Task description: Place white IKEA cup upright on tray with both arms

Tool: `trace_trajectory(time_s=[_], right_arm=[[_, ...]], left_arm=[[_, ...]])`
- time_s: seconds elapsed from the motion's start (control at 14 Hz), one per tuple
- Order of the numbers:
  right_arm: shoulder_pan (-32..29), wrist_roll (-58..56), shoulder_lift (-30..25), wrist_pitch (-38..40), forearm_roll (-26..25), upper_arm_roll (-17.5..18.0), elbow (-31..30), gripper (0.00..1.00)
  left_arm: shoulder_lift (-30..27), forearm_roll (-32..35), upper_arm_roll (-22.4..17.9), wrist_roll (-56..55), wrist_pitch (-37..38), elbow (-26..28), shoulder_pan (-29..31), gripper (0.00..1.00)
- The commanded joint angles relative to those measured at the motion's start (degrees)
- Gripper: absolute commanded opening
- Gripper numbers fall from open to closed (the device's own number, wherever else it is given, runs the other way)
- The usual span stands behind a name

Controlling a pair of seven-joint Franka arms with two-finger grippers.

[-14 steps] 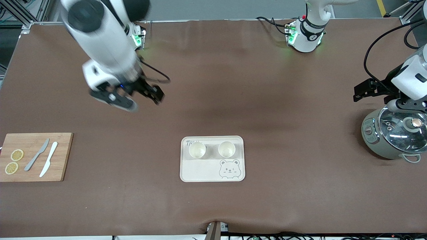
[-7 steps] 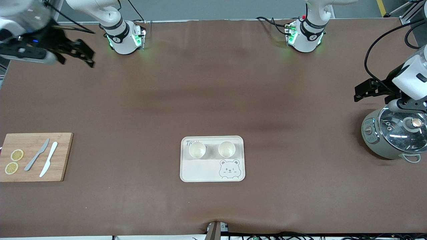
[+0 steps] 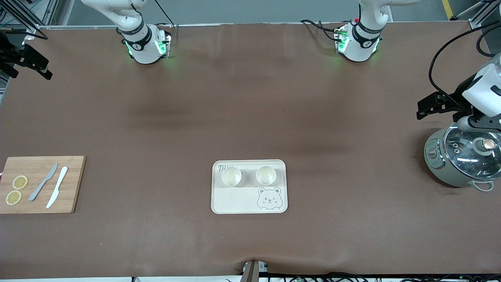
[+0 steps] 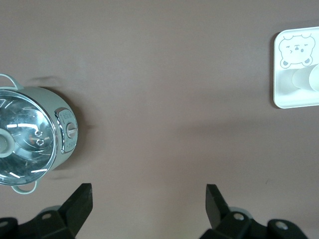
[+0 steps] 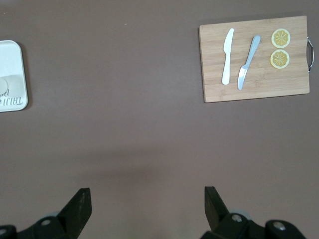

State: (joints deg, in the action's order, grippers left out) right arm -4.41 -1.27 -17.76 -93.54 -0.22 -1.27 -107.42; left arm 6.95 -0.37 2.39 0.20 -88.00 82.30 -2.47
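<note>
Brown table (image 3: 250, 117), two cups (image 3: 231, 176) upright on tray (image 3: 235, 201), left gripper (image 4: 148, 201) and right gripper (image 5: 147, 201) wide open, empty, half cut off

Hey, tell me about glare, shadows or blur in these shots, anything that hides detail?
Front view: sharp overall; white streaks of glare on the pot's glass lid, soft dark shadow bands across the table. Left wrist view: the same lid glints, and the cup on the tray washes out pale. Right wrist view: evenly lit, the cutting board crisp.

Two cups (image 3: 248, 176) crowd tray (image 3: 235, 201) (bear half free).
</note>
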Motion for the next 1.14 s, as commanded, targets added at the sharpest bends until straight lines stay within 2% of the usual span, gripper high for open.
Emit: trace_trajectory(time_s=[0.0,0.29,0.57,0.86,1.07], right_arm=[[-0.8,1.5,2.3,0.9,0.9,0.9,2.7,1.00],[-0.9,1.3,6.9,1.7,0.2,0.9,8.7,1.00],[-2.5,0.7,7.3,1.2,0.1,0.9,9.1,1.00],[-5.1,1.1,10.2,2.0,0.3,0.8,12.9,1.00],[-5.5,0.7,10.5,2.7,0.3,0.8,13.5,1.00]], left_arm=[[-0.4,1.3,0.4,-0.2,-0.8,-0.1,-0.3,1.00],[-0.4,1.3,0.4,-0.3,-0.8,-0.1,-0.3,1.00],[-0.5,1.3,0.4,-0.2,-0.8,-0.1,-0.2,1.00],[-0.4,1.3,0.4,-0.2,-0.8,-0.1,-0.2,1.00],[-0.4,1.3,0.3,-0.2,-0.9,-0.1,-0.1,1.00]])
